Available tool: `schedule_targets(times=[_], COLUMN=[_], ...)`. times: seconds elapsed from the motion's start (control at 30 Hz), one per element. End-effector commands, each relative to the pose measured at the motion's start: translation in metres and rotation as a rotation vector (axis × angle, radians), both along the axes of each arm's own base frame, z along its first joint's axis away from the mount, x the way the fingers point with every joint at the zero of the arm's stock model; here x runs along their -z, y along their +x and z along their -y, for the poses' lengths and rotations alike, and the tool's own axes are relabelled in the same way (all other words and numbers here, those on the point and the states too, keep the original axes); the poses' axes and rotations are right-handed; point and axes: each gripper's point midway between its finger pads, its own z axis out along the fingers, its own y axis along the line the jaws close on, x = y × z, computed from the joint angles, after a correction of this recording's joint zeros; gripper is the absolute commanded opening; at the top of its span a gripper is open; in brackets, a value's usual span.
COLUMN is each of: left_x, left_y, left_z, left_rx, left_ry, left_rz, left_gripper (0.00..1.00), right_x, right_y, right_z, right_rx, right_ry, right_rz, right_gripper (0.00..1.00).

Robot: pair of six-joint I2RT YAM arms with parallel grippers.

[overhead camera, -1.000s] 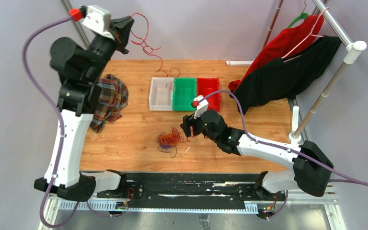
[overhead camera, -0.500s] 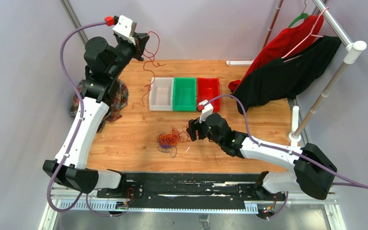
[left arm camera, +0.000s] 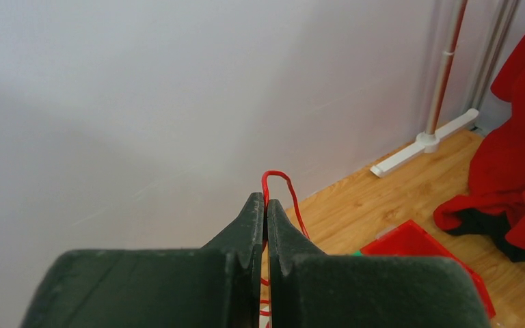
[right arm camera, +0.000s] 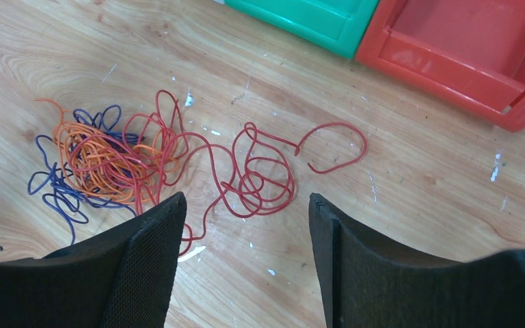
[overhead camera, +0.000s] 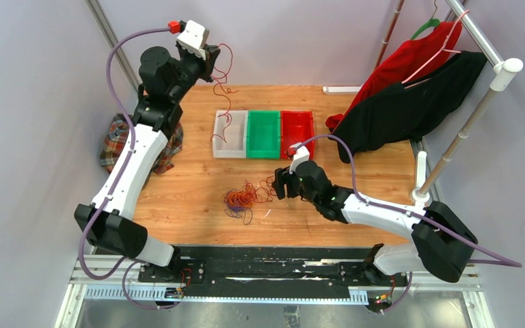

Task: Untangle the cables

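A wooden table fills the cell, with a red garment and a black garment hanging from a rack well off to the right gripper's outer side. A plaid cloth lies crumpled at the table's left edge, below and behind the raised left gripper. Three bins sit in a row touching one another just beyond the right gripper: a clear bin, a green bin and a red bin, the red one nearest its wrist.

The left gripper is held high near the back wall, its jaws pinched together on a single red cable that loops up out of the fingertips. From there the red cable dangles in kinks down to the clear bin; whether its end rests inside cannot be told.

The right gripper hovers low over the wood with its jaws spread wide and nothing between them. The tangle of cables, orange, red and dark purple strands knotted together, lies on the table just ahead of it, toward its left finger. In the wrist view the tangle of cables trails loose red loops across the gap in front of the fingers, one strand passing close beside the left finger's tip; contact cannot be made out.
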Motion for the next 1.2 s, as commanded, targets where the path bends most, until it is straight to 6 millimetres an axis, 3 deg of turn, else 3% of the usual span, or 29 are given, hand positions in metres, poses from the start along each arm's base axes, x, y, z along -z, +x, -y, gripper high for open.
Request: schedule_targets(times=[0.0, 0.23, 0.4, 0.53, 0.67, 0.93, 1.17], left_x=[-0.026, -0.054, -0.089, -0.105, -0.097, -0.057, -0.047], left_y=[0.006, 0.003, -0.023, -0.039, -0.041, -0.024, -0.011], left_z=[0.002, 0.003, 0.002, 0.002, 0.007, 0.024, 0.023], left_rx=[-0.01, -0.012, -0.007, 0.009, 0.021, 0.046, 0.011], left_ry=[-0.004, 0.015, 0.047, 0.044, 0.046, 0.084, 0.115], left_rz=[0.078, 0.149, 0.27, 0.31, 0.293, 0.215, 0.211], left_gripper=[0.0, 0.0, 0.0, 0.0, 0.0, 0.0, 0.0], right_x=[0.005, 0.003, 0.001, 0.001, -0.002, -0.005, 0.002], right_y=[0.002, 0.004, 0.004, 0.007, 0.006, 0.009, 0.01], right_z=[0.008, 0.009, 0.009, 0.008, 0.007, 0.011, 0.013], right_rx=[0.036, 0.041, 0.042, 0.047, 0.044, 0.069, 0.073], right_ry=[0.023, 0.035, 0.034, 0.022, 0.031, 0.031, 0.023], right_rz=[-0.019, -0.027, -0.027, -0.036, -0.039, -0.027, -0.035], right_gripper=[0.66, 0.65, 0.65, 0.62, 0.62, 0.62, 0.62])
